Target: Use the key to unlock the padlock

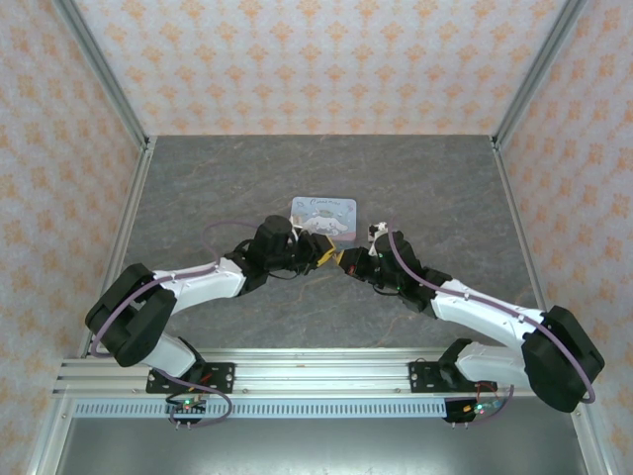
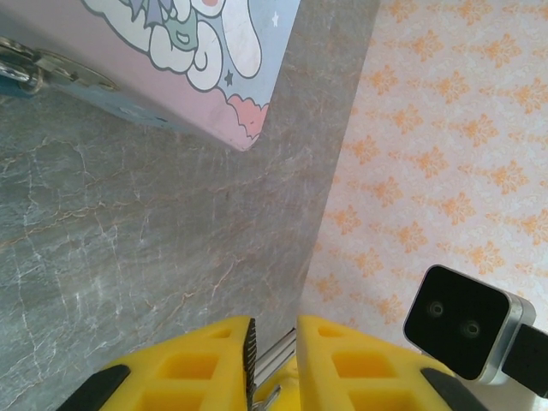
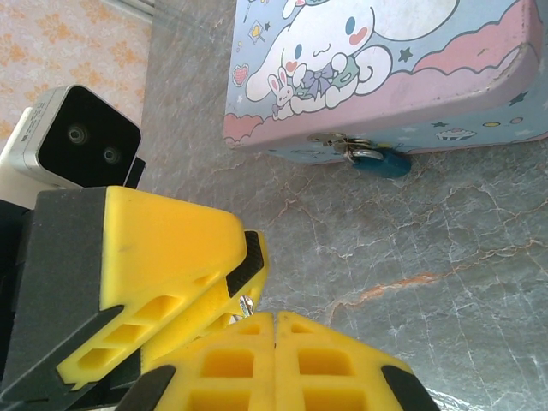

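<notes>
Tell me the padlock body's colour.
Blue. The padlock hangs from the tin; right wrist view shows it best.

The tin (image 1: 323, 216) sits mid-table (image 1: 198, 188), behind both grippers. The padlock (image 3: 385, 161) hangs on the tin's near side. The left gripper (image 1: 322, 259) and right gripper (image 1: 345, 261) meet tip to tip just before the tin. The key (image 2: 274, 355) is between the left one's fingers.

The left claw (image 2: 274, 332), jaws a slit apart, sits tip to tip with the right claw (image 3: 274, 320), jaws pressed together.
</notes>
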Available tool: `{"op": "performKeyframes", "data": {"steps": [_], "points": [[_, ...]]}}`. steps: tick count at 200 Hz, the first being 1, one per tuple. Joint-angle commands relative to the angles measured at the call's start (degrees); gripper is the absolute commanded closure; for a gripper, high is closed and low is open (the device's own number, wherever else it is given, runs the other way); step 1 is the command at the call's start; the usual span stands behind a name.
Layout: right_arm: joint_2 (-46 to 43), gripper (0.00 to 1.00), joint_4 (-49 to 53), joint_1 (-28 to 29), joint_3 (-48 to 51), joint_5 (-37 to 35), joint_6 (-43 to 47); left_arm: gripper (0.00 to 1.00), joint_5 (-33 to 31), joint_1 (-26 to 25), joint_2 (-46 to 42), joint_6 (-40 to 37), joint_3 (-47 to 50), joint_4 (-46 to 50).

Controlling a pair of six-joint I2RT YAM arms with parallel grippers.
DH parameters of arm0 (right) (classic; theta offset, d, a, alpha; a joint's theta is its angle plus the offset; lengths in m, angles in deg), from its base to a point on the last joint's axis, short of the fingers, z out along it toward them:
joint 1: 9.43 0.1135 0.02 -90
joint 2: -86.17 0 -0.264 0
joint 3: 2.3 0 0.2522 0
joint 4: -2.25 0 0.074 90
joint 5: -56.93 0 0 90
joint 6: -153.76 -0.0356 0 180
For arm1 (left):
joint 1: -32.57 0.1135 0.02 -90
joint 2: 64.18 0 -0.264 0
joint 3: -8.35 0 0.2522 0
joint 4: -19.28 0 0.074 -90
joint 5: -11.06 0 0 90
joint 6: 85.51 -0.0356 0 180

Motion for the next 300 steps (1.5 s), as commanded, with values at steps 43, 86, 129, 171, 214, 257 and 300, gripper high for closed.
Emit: {"op": "performKeyframes", "data": {"steps": [43,86,129,171,214,257,300], "points": [[0.4,1.0,-1.8,-0.2,0.7,-1.6,-0.6,0.84,-2.4,-1.8,-1.4,0.4,1.2,-2.6],[0.4,1.0,-1.8,-0.3,1.0,-1.9,-0.7,0.88,-3.1,-1.9,-1.5,0.4,1.3,-1.7],[0.4,1.0,-1.6,-0.4,1.2,-2.2,-0.7,0.87,-3.8,-1.9,-1.9,0.4,1.5,-0.3],[0.4,1.0,-2.0,-0.7,1.4,-1.8,-0.9,0.87,-4.1,-1.9,-2.0,0.2,1.5,0.1],[0.8,1.0,-2.6,-0.8,1.1,-0.5,-0.7,0.85,-4.0,-1.9,-1.3,-0.1,0.9,0.5],[1.4,1.0,-3.2,-0.8,0.7,1.0,-0.4,0.84,-3.8,-2.1,0.1,-0.1,0.3,0.1],[1.5,1.0,-3.4,-0.8,0.7,1.3,-0.2,0.84,-3.6,-2.4,1.1,-0.4,-0.2,0.1]]}}
